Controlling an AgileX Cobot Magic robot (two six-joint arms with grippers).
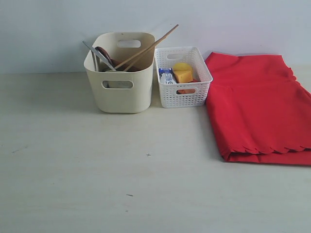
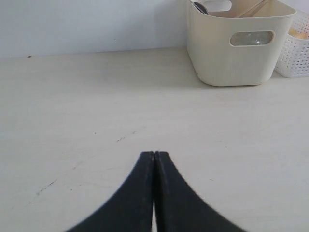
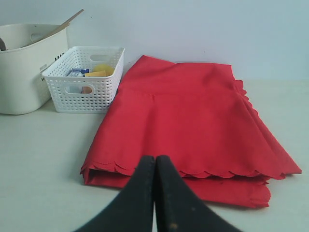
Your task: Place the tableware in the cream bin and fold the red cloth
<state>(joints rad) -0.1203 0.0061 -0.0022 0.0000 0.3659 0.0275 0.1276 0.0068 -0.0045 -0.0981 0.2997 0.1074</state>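
**Tableware binned, cloth folded: task looks complete**

In the exterior view's upper centre, the cream bin point(image 1: 121, 94) holds the chopsticks point(image 1: 150, 46), the knife point(image 1: 97, 54) and other tableware. The red cloth point(image 1: 257, 107) lies folded at right. The left gripper point(image 2: 154, 155) and right gripper point(image 3: 155, 158) have their jaws pressed together, empty; nothing seems left

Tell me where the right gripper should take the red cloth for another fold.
Take the red cloth at its near scalloped edge, coming in low from the front with the right gripper, now shut, opened first. The layers end there in a loose stacked lip; the side toward the white basket looks like a closed fold.
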